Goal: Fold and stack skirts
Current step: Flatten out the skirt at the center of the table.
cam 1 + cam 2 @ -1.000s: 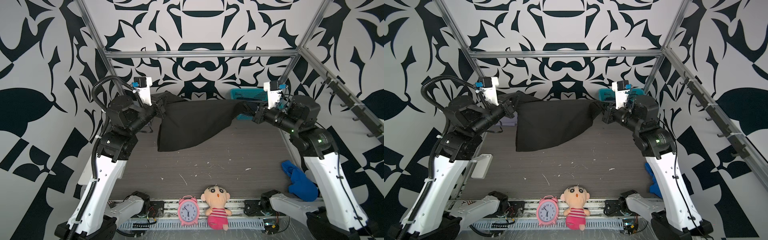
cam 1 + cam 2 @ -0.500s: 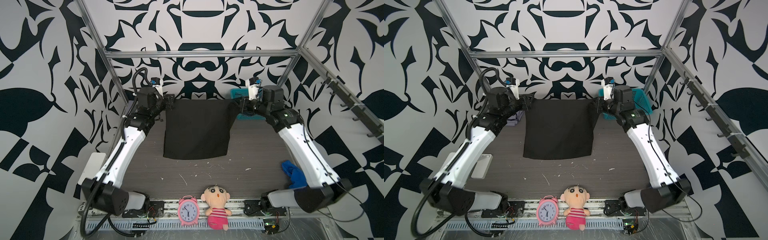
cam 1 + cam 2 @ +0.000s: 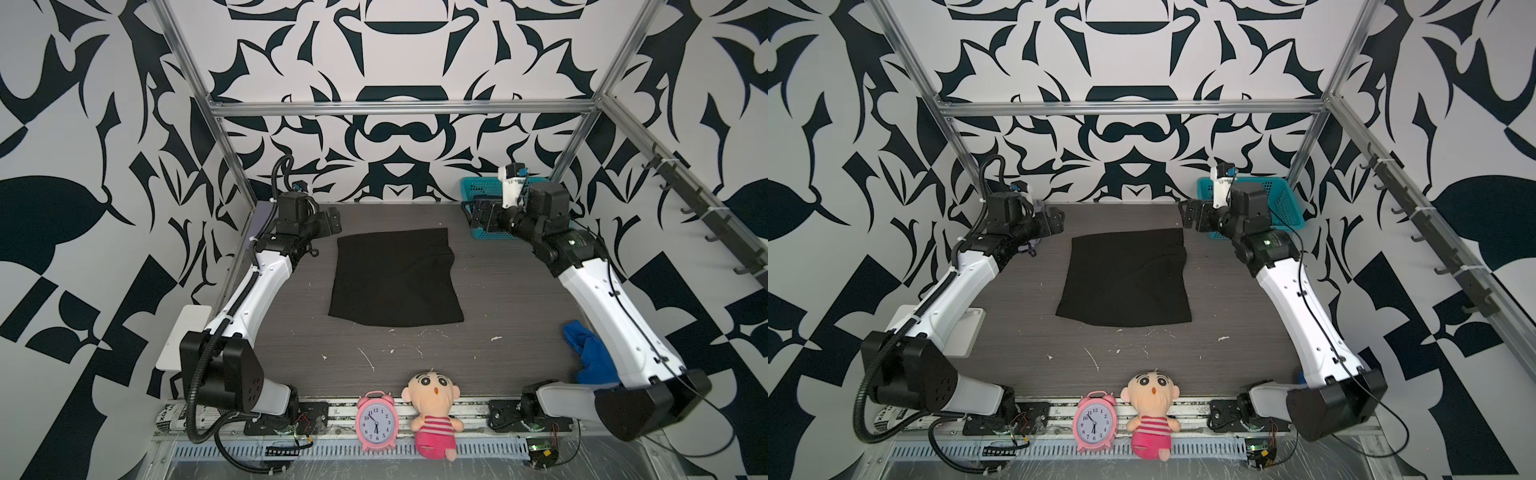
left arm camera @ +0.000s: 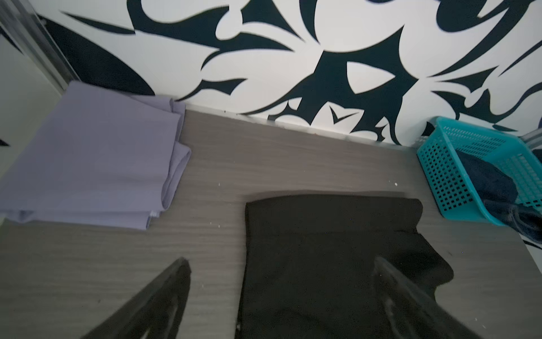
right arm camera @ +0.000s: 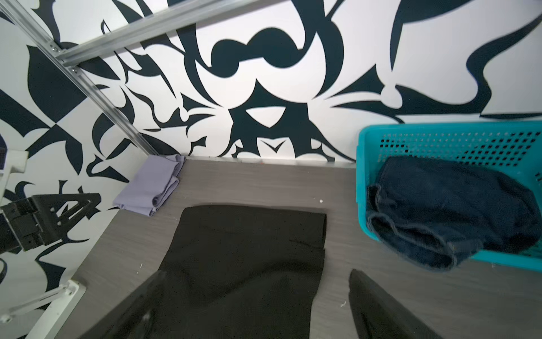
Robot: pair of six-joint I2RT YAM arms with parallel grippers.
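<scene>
The black skirt (image 3: 395, 278) (image 3: 1125, 278) lies spread flat in the middle of the table, its waistband end toward the back wall. My left gripper (image 3: 332, 220) (image 4: 280, 261) hovers open above its far left corner, holding nothing. At the far right corner, my right gripper (image 3: 473, 216) (image 5: 258, 273) is open and empty too. A folded lavender skirt (image 4: 93, 158) (image 5: 149, 187) rests in the back left corner. The dark denim skirt (image 5: 445, 214) sits bunched in the teal basket (image 5: 440, 135), spilling over its front rim.
The teal basket (image 3: 482, 195) stands at the back right, close behind my right gripper. A royal-blue cloth (image 3: 590, 357) lies at the right edge under the right arm. A pink alarm clock (image 3: 376, 419) and a doll (image 3: 434, 411) stand at the front edge.
A second ago both grippers held the black skirt stretched out in the air. They lowered it and opened, and the skirt now lies flat, free of both.
</scene>
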